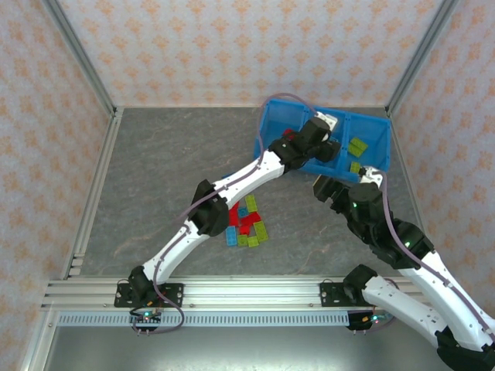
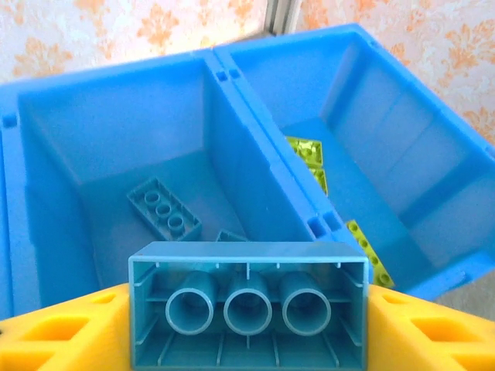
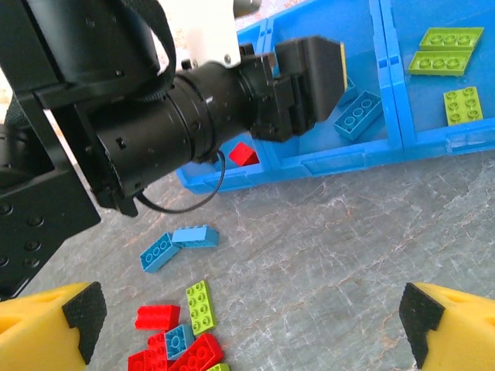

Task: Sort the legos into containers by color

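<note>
Tabletop (image 1: 170, 170) is grey stone-look sheet, walls (image 1: 232, 46) orange-patterned wallpaper. Top view: we see the blue bin (image 1: 377, 127), three compartments, with loose legos (image 1: 247, 220) in red, blue and lime lying just off its near-left side. Left wrist: left gripper (image 2: 247, 325) is clamped on a blue brick (image 2: 247, 267), hollow underside toward us, above the bin's middle compartment (image 2: 93, 139); lime bricks (image 2: 305, 151) lie in the compartment to its right. Right wrist: right gripper (image 3: 247, 325) jaws spread wide, holding nothing, high beside the bin.

The bin (image 2: 387, 116) and legos (image 2: 247, 301) are smooth glossy plastic, the worktop (image 1: 178, 170) matt and stone-veined, the rails (image 1: 232, 292) dull metal.
</note>
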Robot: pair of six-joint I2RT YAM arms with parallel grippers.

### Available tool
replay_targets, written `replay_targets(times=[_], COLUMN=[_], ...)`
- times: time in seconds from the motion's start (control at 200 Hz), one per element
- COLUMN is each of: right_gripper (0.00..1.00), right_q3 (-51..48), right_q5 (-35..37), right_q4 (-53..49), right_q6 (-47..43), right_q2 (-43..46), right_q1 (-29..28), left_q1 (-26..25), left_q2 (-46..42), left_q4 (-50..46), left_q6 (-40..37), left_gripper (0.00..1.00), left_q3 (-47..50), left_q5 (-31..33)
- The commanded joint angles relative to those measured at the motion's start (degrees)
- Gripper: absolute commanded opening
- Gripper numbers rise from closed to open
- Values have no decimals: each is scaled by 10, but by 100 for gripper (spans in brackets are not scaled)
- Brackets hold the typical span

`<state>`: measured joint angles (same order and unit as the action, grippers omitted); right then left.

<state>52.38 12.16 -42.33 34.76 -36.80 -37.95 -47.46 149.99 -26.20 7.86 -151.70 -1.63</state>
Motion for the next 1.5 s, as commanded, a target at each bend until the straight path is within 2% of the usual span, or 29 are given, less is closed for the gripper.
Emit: replay_targets(times=[0.0, 0.16, 0.28, 0.39, 0.53, 0.626, 0.736, 0.866, 0.981, 1.116, 1.196, 1.436, 1.496], right_gripper=[99, 99, 99, 99, 98, 97, 97, 98, 98, 97, 94, 92, 92], right_q3=[-5, -4, -4, -7, -4, 9, 55, 108, 190, 275, 331, 451, 471], right_q5=[-10, -17, -25, -38, -108, -172, -175, -204, -211, -154, -156, -155, -144], right_q4=[-16, -11, -1, 13, 49, 79, 88, 126, 99, 79, 63, 0, -11], right_q6=[4, 1, -1, -6, -34, -53, -74, -117, -233, -348, -384, -462, -476], right_q2=[4, 3, -1, -6, -40, -116, -235, -376, -512, -648, -711, -843, -867], right_q1=[-1, -2, -2, -2, -3, -12, -39, -44, -44, -40, -31, -27, -27], left_q1=[6, 9, 13, 17, 20, 21, 22, 25, 40, 57, 57, 59, 59], left_q2=[-3, -40, -102, -232, -435, -566, -712, -865, -968, -1043, -1084, -1152, -1157], left_q4=[-8, -39, -60, 32, 141, 175, 167, 104, 65, 30, 40, 126, 161], left_q6=[-30, -28, -7, 17, 29, 30, 35, 44, 35, 10, 3, -52, -66], left_gripper=[74, 80, 81, 83, 84, 84, 84, 85, 86, 89, 89, 96, 96], left_q3=[-43, -38, 13, 204, 484, 652, 816, 954, 1047, 1109, 1144, 1250, 1271], left_q5=[33, 35, -21, -60, -26, 8, 67, 153, 156, 181, 209, 171, 139])
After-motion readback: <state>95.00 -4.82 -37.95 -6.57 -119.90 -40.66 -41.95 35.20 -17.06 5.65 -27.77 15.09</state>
